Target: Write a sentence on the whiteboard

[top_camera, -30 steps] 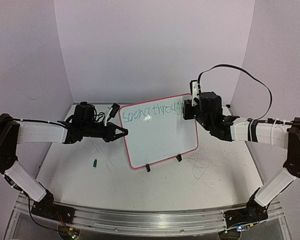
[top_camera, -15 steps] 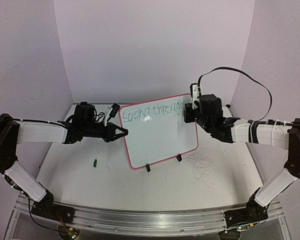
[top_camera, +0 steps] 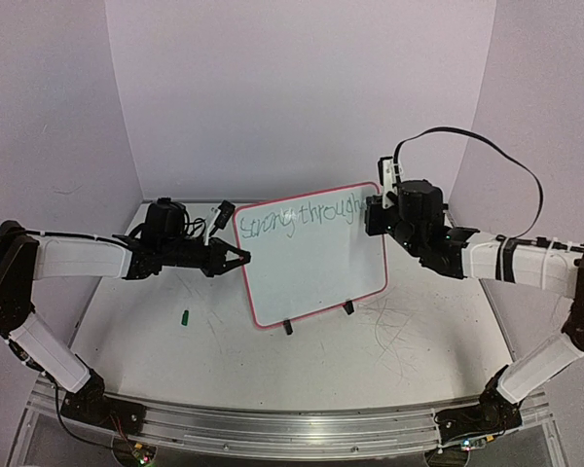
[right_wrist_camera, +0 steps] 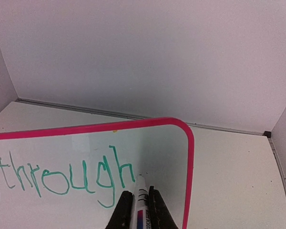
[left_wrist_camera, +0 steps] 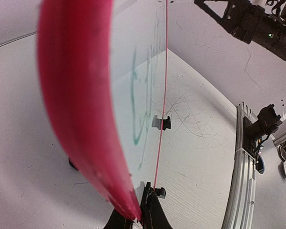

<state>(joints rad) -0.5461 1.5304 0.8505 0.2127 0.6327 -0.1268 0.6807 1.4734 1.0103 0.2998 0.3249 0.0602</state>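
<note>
The whiteboard (top_camera: pixel 316 272), with its pink-red rim, stands tilted on two black clip feet (top_camera: pixel 288 328) at the table's middle. The sentence (top_camera: pixel 302 216) runs along its top in green and reads "Strong through". My left gripper (top_camera: pixel 243 259) is shut on the board's left edge (left_wrist_camera: pixel 81 119), its fingertips (left_wrist_camera: pixel 150 210) pinching the rim. At the board's top right corner my right gripper (top_camera: pixel 372 216) is shut on a white marker (right_wrist_camera: pixel 142 200). The marker's tip sits just right of the final "h" of "through" (right_wrist_camera: pixel 62 179), close to the right rim (right_wrist_camera: pixel 189 157).
A small green marker cap (top_camera: pixel 186 316) lies on the table left of the board. Grey scribble marks (top_camera: pixel 399 321) cover the tabletop to the right. Walls close in the back and both sides. A metal rail (top_camera: pixel 273 428) runs along the near edge.
My right gripper has moved a little to the right along the top line with the marker, uncovering the end of "through". The left gripper and the board have stayed put.
</note>
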